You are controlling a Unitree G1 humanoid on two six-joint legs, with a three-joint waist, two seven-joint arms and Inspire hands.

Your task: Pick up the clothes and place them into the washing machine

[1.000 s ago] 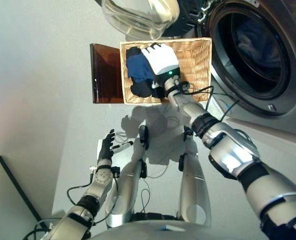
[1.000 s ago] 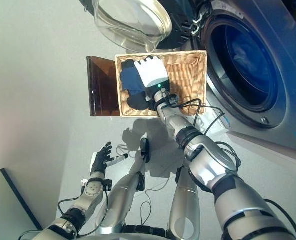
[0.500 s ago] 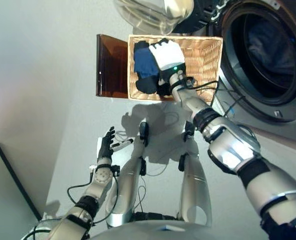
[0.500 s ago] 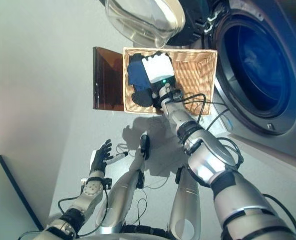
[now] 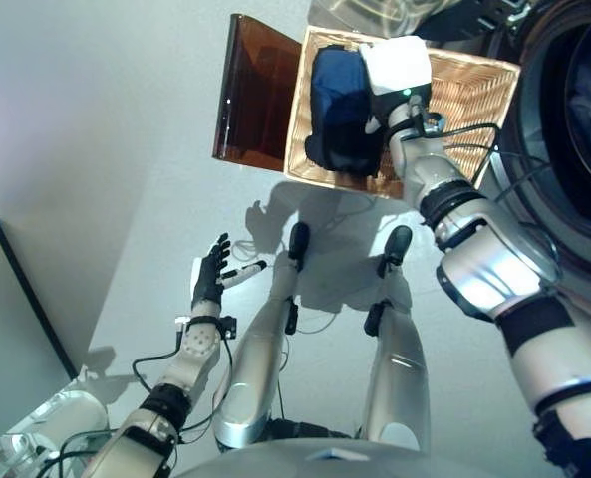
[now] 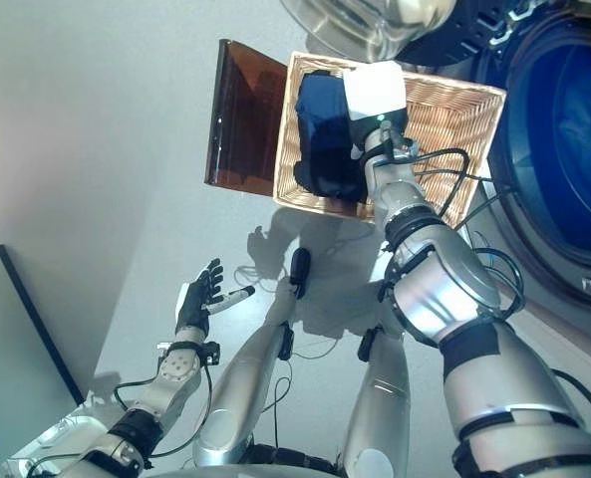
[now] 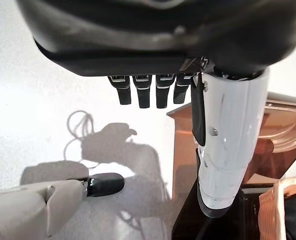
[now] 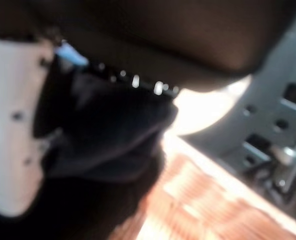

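A bundle of dark blue clothes (image 5: 340,110) lies in the left part of a wicker basket (image 5: 469,95) on the floor. My right hand (image 5: 397,62), with its white back cover, reaches into the basket from the right and presses against the bundle. In the right wrist view the dark cloth (image 8: 108,130) is bunched between the white thumb (image 8: 10,125) and the palm, above the basket weave (image 8: 197,200). The washing machine drum (image 5: 579,110) gapes at the right with blue cloth inside. Low on the left, my left hand (image 5: 212,279) hangs open over the floor, holding nothing.
The washer's glass door (image 6: 375,15) swings out above the basket's far rim. A brown translucent box (image 5: 260,100) stands against the basket's left side. A grey panel (image 5: 16,329) fills the lower left. Pale floor lies between the basket and the left hand.
The whole picture has shifted, so the camera has moved. My right hand has pushed down into the dark blue clothes, which now bunch up beside it. The left hand stays as it was.
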